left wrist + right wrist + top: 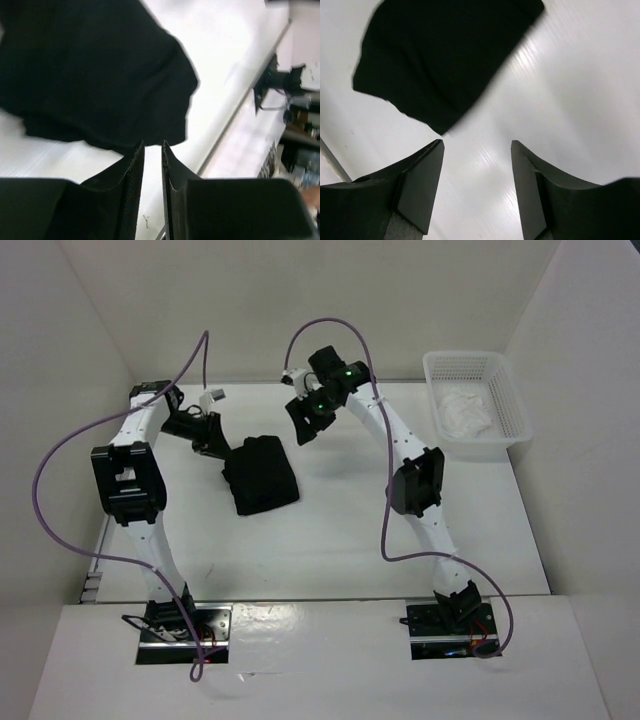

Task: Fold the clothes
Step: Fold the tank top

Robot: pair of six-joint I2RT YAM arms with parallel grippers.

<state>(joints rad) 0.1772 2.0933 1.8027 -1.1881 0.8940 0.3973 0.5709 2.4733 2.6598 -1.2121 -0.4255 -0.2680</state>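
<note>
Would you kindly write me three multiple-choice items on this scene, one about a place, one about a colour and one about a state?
1. Where on the table does the basket stand?
A) in the middle
B) near left corner
C) far right corner

2. What colour is the T-shirt?
A) white
B) black
C) red

3. How is the right pincer?
A) open and empty
B) shut on the T-shirt
C) shut on the basket

Answers:
1 C, the top view shows it at the far right.
2 B, it lies dark against the pale table.
3 A, its jaws stand apart over bare table.
</note>
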